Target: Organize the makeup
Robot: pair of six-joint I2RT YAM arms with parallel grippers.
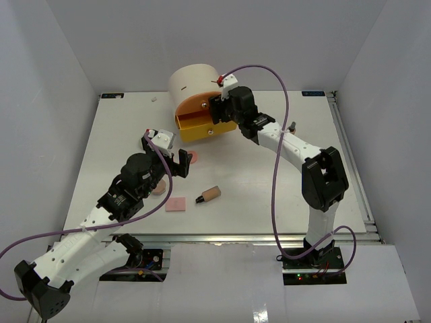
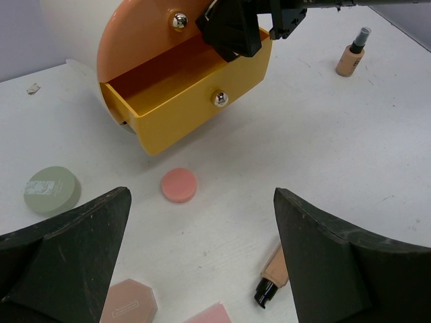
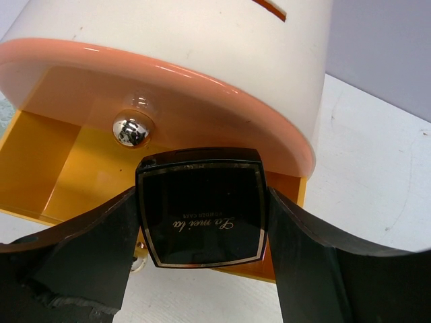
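My right gripper (image 3: 202, 195) is shut on a black square compact (image 3: 201, 215) and holds it just above the open yellow drawer (image 3: 64, 171); in the top view the gripper (image 1: 225, 111) is at that drawer (image 1: 199, 126). My left gripper (image 2: 201, 195) is open and empty above the table. Below it lie a pink round compact (image 2: 179, 184), a pink octagonal compact (image 2: 128, 304), a pink rectangular compact (image 2: 212, 315) and a tan black-capped bottle (image 2: 275, 272) on its side. A second tan bottle (image 2: 353, 56) stands upright at the right.
The cream cylinder (image 1: 195, 79) stands at the back with its orange drawer (image 3: 155, 81) shut above the yellow one. A green round compact (image 2: 51, 190) lies left of the left gripper. The table ends in a metal rail (image 1: 222, 237) at the front.
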